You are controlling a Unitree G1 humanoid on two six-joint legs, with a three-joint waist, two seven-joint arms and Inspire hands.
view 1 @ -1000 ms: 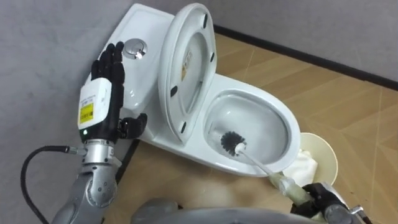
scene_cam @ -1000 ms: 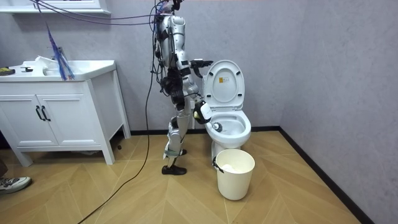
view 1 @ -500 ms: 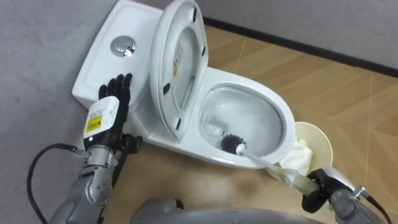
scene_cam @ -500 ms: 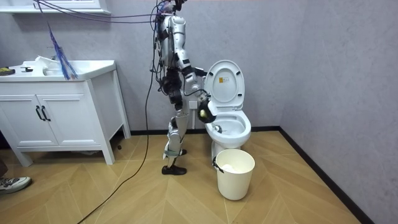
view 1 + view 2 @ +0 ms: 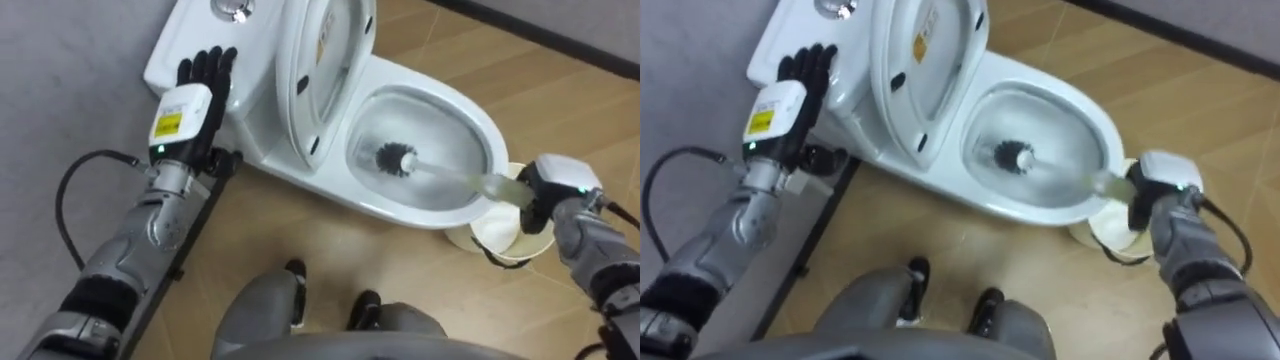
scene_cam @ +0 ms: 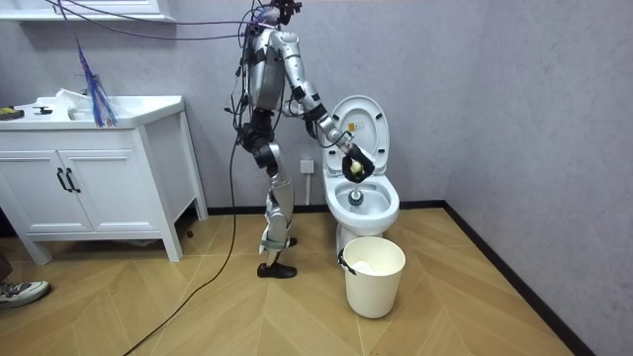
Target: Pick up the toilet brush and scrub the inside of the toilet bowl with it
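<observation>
One toilet brush (image 5: 397, 158) sits in the toilet (image 5: 493, 128) bowl at frame centre, handle end clamped in the right robot hand (image 5: 556, 190): light, stiff, probably slick when wet. Left robot hand (image 5: 195, 98), fingers straight, beside the tank (image 5: 180, 50), upper left.

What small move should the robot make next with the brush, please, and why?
Probably a short sweep of the brush around the bowl wall: the right hand is shut on its handle, and the bristle head sits low inside the bowl.
</observation>
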